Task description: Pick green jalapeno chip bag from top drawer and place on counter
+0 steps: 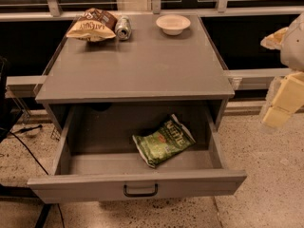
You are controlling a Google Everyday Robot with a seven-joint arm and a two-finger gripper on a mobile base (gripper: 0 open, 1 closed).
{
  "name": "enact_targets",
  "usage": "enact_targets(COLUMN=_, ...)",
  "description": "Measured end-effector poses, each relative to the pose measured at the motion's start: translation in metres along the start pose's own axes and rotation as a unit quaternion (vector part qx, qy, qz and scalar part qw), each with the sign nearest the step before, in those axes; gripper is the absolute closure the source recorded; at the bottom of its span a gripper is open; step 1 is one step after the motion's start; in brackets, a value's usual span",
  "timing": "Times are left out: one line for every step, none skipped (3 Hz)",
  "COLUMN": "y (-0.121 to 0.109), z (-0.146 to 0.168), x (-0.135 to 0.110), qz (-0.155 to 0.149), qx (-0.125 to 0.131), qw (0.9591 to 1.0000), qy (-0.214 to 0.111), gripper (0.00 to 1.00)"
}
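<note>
The green jalapeno chip bag [164, 140] lies flat inside the open top drawer [137, 183], right of its middle, with the white lettering facing up. The drawer is pulled fully out under the counter [137, 63], and its dark handle [140, 190] is at the centre of the front panel. My gripper [282, 103] hangs at the right edge of the view, to the right of the cabinet above drawer height. It is well apart from the bag and holds nothing that I can see.
On the counter's back edge sit a brown-and-tan chip bag [92, 25], a soda can [123, 27] on its side and a white bowl [173, 23]. A rail and dark windows run behind. Cables [23, 146] lie on the speckled floor at left.
</note>
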State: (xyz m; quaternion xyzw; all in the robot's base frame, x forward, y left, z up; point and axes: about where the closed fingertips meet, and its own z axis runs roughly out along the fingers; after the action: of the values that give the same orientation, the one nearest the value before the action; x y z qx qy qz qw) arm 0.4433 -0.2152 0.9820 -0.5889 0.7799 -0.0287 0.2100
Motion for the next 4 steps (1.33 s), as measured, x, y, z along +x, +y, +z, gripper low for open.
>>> enact_targets(y=0.000, z=0.000, x=0.000, qz=-0.006, qx=0.000, qw=1.0000, qy=0.000, gripper=0.00)
enact_targets(y=0.004, z=0.006, x=-0.004, qz=-0.073, qx=-0.003, qw=0.9973, qy=0.002, gripper=0.00)
enact_targets(y=0.020, z=0.024, x=-0.009, qz=-0.210, qx=0.011, qw=0.9772, qy=0.026, gripper=0.00)
enact_targets(y=0.032, z=0.039, x=-0.012, qz=-0.311, qx=0.022, qw=0.9495, qy=0.039, gripper=0.00)
